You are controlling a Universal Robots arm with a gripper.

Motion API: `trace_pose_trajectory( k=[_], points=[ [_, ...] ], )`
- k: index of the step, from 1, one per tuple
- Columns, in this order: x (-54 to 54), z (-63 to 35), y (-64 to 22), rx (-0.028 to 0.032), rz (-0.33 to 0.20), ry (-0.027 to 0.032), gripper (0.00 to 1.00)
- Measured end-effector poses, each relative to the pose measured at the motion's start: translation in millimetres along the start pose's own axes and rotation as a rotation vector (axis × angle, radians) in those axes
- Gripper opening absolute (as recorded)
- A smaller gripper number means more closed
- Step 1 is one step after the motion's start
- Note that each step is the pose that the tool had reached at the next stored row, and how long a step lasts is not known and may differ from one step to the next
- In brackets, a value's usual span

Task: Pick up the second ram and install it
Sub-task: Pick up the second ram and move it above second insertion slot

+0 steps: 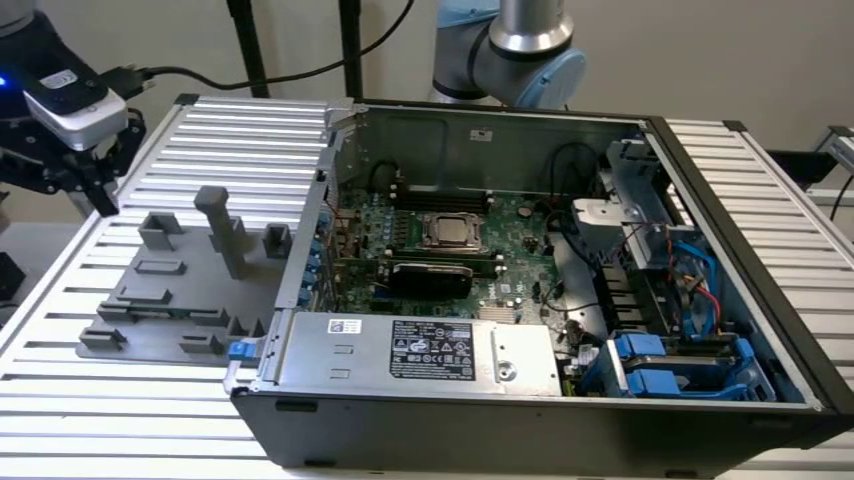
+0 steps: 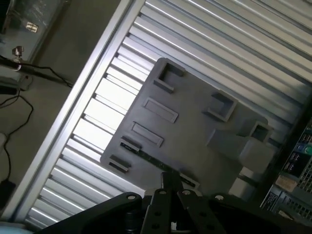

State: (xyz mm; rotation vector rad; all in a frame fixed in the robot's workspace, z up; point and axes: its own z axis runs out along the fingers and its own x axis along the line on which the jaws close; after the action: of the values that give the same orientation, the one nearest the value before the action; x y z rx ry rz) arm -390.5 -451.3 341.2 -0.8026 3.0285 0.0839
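The second ram (image 2: 146,155) shows as a thin dark-green strip standing on edge in slots along one side of the grey holder tray (image 2: 195,131). My gripper (image 2: 170,184) hangs above the tray with its fingers pressed together, shut, and nothing between them. Its tips line up over the strip. In the exterior view the gripper (image 1: 96,196) is well above the table at the exterior view's left, beyond the far left corner of the holder tray (image 1: 160,300).
An open computer case (image 1: 534,400) with the green motherboard (image 1: 441,270) lies at the exterior view's right of the tray. A tall grey post (image 1: 220,230) rises from the tray. The ribbed metal table (image 1: 80,400) ends near the tray; cables lie on the floor (image 2: 19,112).
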Motion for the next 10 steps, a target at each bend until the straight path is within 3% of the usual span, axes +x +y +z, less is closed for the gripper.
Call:
trace_pose_trajectory(
  k=[10],
  points=[
    [0.1,5.9,-0.3,-0.0038,-0.182,0.0091,0.11]
  ],
)
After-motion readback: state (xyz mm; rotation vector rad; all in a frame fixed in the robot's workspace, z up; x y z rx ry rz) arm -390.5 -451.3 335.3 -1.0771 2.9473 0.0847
